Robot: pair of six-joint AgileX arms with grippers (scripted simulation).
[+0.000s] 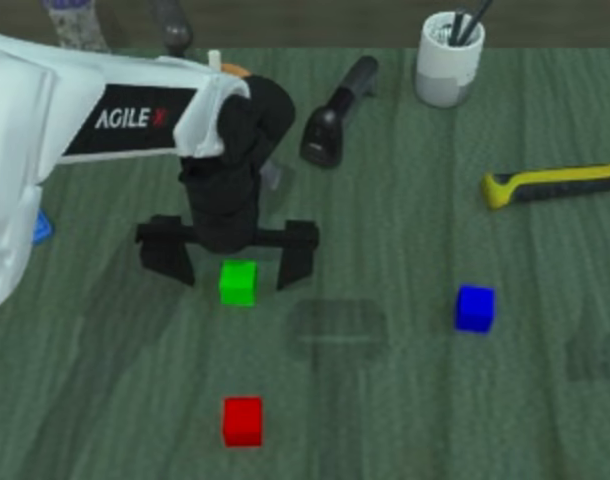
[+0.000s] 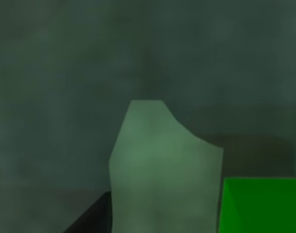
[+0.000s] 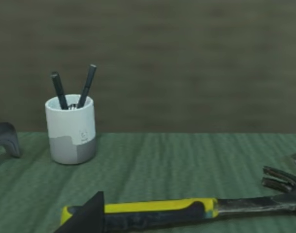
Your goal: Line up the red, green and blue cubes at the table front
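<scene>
The green cube [image 1: 238, 282] sits on the surface [image 1: 405, 400] left of middle, between the spread fingers of the left tool [image 1: 235, 262], which hangs wide open over it holding nothing, seemingly placed to close on it. The red cube [image 1: 242, 420] lies nearer the front, the blue cube [image 1: 475, 308] well off to the right. The left wrist view shows parts of the tool and a green corner [image 2: 262, 204] close up. The right wrist view adds a cup [image 3: 71, 128] and hammer [image 3: 187, 209]; the right tool's state I cannot tell.
</scene>
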